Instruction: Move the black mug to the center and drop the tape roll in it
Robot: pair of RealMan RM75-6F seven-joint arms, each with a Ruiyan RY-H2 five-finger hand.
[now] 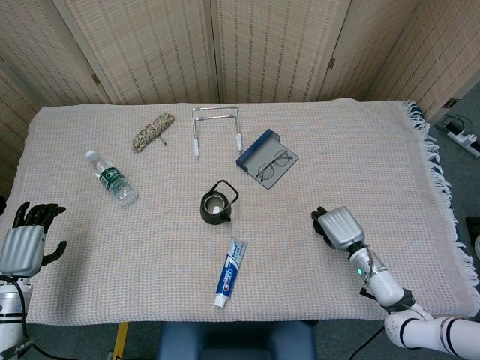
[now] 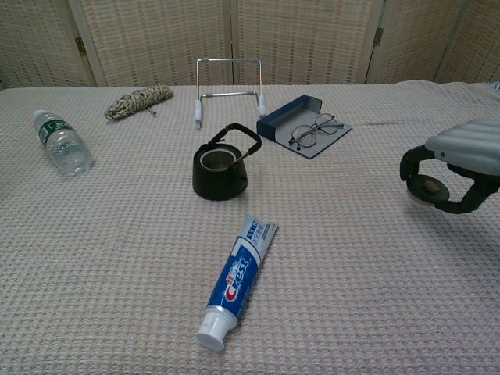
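The black mug [image 1: 215, 206] with a raised bail handle stands upright near the middle of the cloth, also seen in the chest view as the black mug [image 2: 220, 173]. My right hand [image 1: 339, 228] is at the front right, well to the right of the mug. In the chest view my right hand [image 2: 461, 164] curls its dark fingers around the small tape roll [image 2: 427, 188] and holds it just above the cloth. My left hand [image 1: 27, 238] hovers at the table's front left edge, fingers apart and holding nothing.
A toothpaste tube [image 1: 229, 271] lies in front of the mug. A water bottle [image 1: 111, 178] lies at the left; a rope bundle [image 1: 153, 130], a wire stand [image 1: 217, 127] and glasses on a blue case [image 1: 268, 159] sit behind the mug.
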